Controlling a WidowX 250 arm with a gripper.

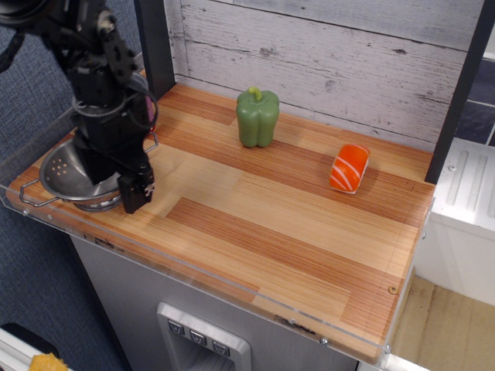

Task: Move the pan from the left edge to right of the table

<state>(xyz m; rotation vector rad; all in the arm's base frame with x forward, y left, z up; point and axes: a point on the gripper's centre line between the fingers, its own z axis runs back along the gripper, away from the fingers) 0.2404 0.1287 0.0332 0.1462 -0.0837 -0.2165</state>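
At the far left the pan [68, 173] sits on the table [294, 232], close against the left edge, its wire loop handle [31, 198] poking toward the near corner. The black gripper [116, 185] hangs directly over the pan's right rim, one finger reaching down outside the bowl to the wood; the jaws stand apart and have not closed on the rim.

For a sound grasp, I judge the fingers should straddle the thin steel wall, one inside and one outside, and settle low enough to bite below the rolled lip (a shiny rim slips easily). Closing should be firm before any lift, and the lift only slight, since the bowl hangs off-centre from a rim grip and may tilt.

Further right stand a green pepper [257, 116] near the back wall and an orange sushi piece [349, 168]; the carry toward the right side should pass in front of both.
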